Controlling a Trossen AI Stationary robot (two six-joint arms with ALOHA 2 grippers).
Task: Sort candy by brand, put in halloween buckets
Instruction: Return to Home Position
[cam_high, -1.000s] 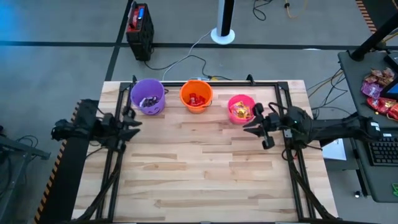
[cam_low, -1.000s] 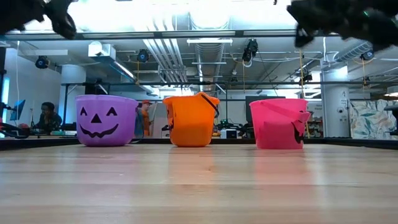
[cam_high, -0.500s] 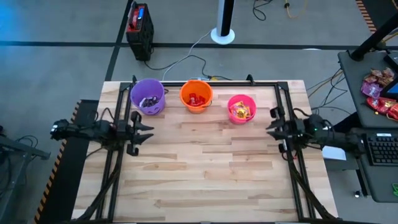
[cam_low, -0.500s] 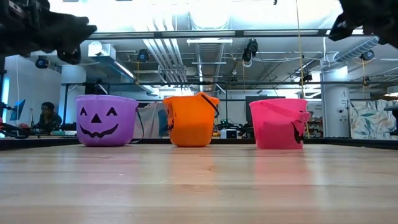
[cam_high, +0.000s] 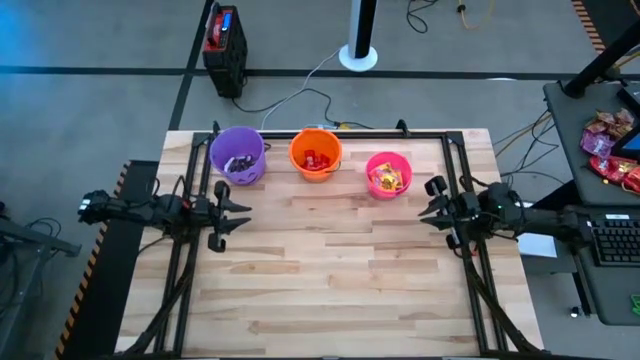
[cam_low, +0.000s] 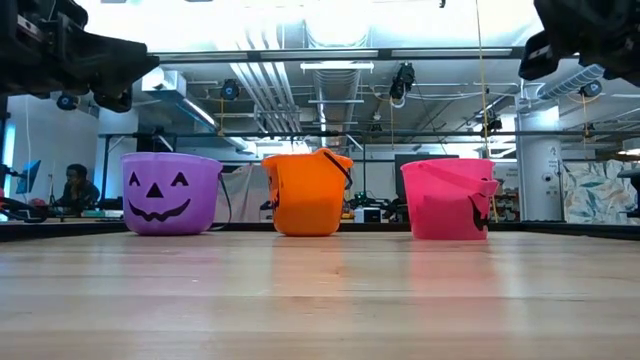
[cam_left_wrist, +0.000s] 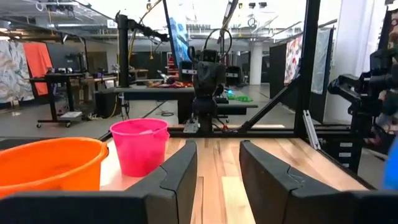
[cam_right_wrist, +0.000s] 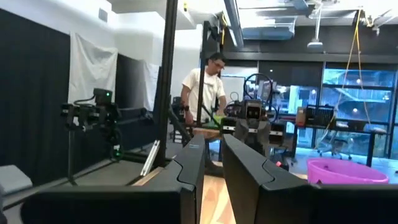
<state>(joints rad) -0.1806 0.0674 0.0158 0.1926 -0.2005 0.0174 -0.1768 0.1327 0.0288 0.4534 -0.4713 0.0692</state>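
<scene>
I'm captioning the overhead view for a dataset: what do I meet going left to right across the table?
purple bucket → orange bucket → pink bucket → right claw. The left claw shares the purple bucket's span, so it is left out.

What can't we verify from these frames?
- Candy brands: in the high view, the pieces in the purple bucket, orange bucket and pink bucket are too small to read.
- Bucket contents: in the low view, opaque walls hide them.
- Left wrist view: the orange bucket is cut off by the picture's edge and the purple bucket is out of frame.
</scene>
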